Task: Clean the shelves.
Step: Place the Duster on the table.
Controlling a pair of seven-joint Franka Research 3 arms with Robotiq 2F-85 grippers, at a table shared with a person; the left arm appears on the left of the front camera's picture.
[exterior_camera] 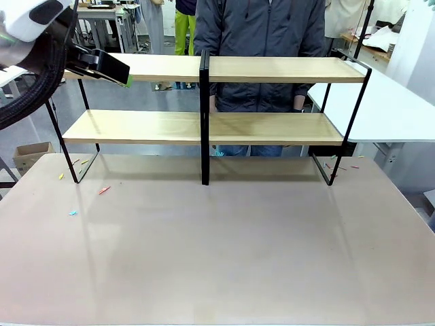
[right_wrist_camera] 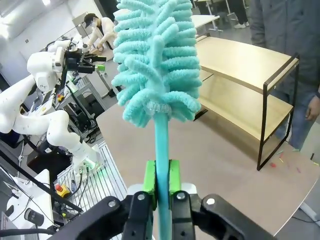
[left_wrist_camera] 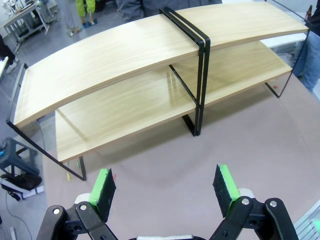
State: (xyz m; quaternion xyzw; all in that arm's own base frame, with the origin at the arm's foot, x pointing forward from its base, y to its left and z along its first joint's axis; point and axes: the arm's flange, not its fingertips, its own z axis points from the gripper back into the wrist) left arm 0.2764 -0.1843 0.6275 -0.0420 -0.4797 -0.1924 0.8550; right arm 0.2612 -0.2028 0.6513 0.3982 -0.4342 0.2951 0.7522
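The shelves (exterior_camera: 272,69) stand across the far half of the beige table (exterior_camera: 217,258), two light-wood boards on a black frame with a centre upright. My left gripper (exterior_camera: 124,73) hovers by the left end of the upper board. In the left wrist view it (left_wrist_camera: 165,186) is open, looking down on the shelves (left_wrist_camera: 125,62) with nothing between its green pads (left_wrist_camera: 104,187). My right gripper (right_wrist_camera: 161,186) is shut on the thin handle of a teal fluffy duster (right_wrist_camera: 156,55), held upright. The shelves (right_wrist_camera: 240,70) lie beyond it.
A person in a dark jacket (exterior_camera: 258,27) stands right behind the shelves. Small coloured scraps (exterior_camera: 103,190) lie on the table near the rack's left foot, with more by its right foot (exterior_camera: 340,166). A white table (exterior_camera: 384,109) adjoins at the right.
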